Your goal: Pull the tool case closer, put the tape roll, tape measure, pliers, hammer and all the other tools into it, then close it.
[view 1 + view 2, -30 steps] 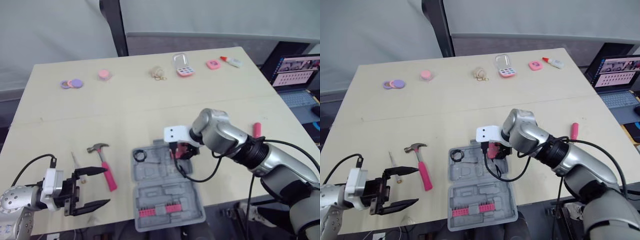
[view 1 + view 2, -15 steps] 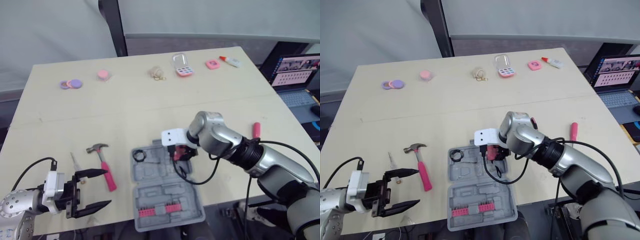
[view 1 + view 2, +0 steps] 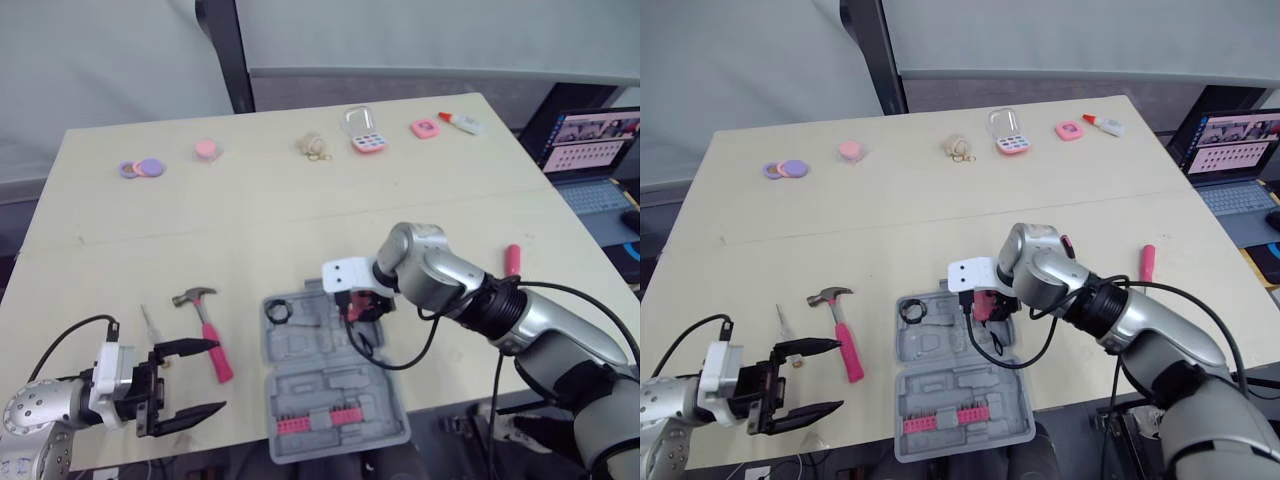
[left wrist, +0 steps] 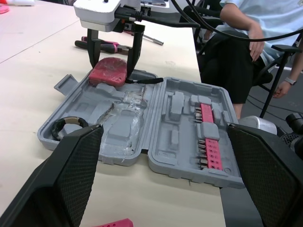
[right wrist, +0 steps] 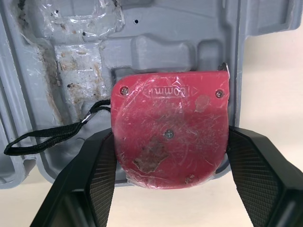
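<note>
Right wrist view: the right gripper [image 3: 362, 304] still clamped the red, hard-shelled tape measure [image 5: 168, 132] between its textured black fingers. The tape measure's scuffed face was film-wrapped and a black loop strap trailed from it. It sat at the far right corner of the open grey moulded-plastic tool case [image 3: 320, 385]. Neither arm had noticeably shifted in half a second. The left gripper [image 3: 215, 377] hung with its fingers spread beside the pink-handled hammer [image 3: 845, 335].

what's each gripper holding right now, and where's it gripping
Right gripper: the red tape measure, jaws on its two opposite side edges, over the tool case. Left gripper: open, nothing held.
</note>
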Available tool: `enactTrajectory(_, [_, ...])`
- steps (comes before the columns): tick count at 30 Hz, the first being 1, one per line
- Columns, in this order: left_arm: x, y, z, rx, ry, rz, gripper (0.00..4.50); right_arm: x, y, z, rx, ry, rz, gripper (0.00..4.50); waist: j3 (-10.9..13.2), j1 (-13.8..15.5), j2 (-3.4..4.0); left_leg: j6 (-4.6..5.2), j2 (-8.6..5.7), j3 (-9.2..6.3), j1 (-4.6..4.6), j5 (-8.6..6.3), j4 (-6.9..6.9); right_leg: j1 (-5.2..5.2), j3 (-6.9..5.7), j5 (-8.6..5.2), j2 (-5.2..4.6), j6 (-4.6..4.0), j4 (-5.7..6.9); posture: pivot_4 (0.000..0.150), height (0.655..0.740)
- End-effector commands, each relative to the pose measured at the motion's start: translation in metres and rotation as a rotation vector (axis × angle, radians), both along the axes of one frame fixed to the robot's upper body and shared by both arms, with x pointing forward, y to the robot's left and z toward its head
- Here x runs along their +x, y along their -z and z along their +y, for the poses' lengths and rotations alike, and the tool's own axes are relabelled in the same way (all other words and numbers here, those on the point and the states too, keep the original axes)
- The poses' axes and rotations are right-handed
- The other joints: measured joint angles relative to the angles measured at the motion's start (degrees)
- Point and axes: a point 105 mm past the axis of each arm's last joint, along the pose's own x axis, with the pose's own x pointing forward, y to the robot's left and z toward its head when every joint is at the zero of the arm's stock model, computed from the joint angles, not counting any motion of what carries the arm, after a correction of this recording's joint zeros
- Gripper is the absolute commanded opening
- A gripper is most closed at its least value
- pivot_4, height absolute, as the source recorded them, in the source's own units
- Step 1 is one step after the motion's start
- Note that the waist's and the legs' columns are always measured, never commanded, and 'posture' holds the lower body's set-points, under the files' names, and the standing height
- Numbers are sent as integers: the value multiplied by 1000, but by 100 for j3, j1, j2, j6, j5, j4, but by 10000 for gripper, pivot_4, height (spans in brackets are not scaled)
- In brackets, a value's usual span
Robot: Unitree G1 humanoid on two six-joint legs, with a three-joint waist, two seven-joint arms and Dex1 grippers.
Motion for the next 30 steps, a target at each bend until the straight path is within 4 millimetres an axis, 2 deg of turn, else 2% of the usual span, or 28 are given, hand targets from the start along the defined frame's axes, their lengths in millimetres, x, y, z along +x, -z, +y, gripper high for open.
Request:
enactTrajectory(1, [-2, -2, -4, 1, 12, -21, 45000, 6, -15, 4, 14, -12, -56, 43929, 0, -6, 0, 0, 0, -1, 0, 0, 0, 0, 0, 0, 0, 0, 0, 1500, 7400])
enactTrajectory(7, [-1, -2, -6, -3, 23, -17, 45000, 1, -49, -1, 51, -30, -88, 43929, 1, 0, 2, 0, 0, -1, 0, 0, 0, 0, 0, 0, 0, 0, 0, 1500, 7400])
enactTrajectory(11, [1, -2, -7, -5, 29, -20, 45000, -7, -62, -3, 92, -42, -97, 43929, 1, -4, 1, -1, 1, -2, 0, 0, 0, 1, -1, 0, 0, 0, 0, 1500, 7400])
enactTrajectory(16, [6, -3, -7, -6, 40, -25, 45000, -20, -62, -7, 172, -37, -77, 43929, 1, 5, 1, -2, 1, -2, 0, -1, 0, 2, -1, 0, -1, 0, 0, 1500, 7400])
enactTrajectory(20, [7, -5, -8, -9, 44, -30, 45000, -20, -64, -8, 372, -31, -116, 43929, 0, 11, 0, -2, 2, 0, 1, -1, 0, 3, -2, 0, 0, -1, 1, 1500, 7400])
enactTrajectory(25, [6, -9, -7, -24, 33, -22, 45000, -35, -56, -23, 578, -13, -20, 43929, 0, 67, -1, -2, 1, 3, 2, -1, 1, 4, -3, 1, -1, -1, -1, 1500, 7400])
enactTrajectory(28, [4, -10, -6, -21, 34, -16, 45000, -35, -49, -31, 653, 31, -3, 35931, 0, 83, -2, -2, 1, 6, 2, -1, 6, 9, -4, 1, -1, -1, -1, 1500, 7400])
enactTrajectory(30, [4, -11, -5, -19, 33, -16, 45000, -34, -50, -29, 717, 37, -13, 26435, 0, 84, -2, -2, 3, 8, 3, -1, 9, 10, -4, 0, -1, -1, -1, 1500, 7400])
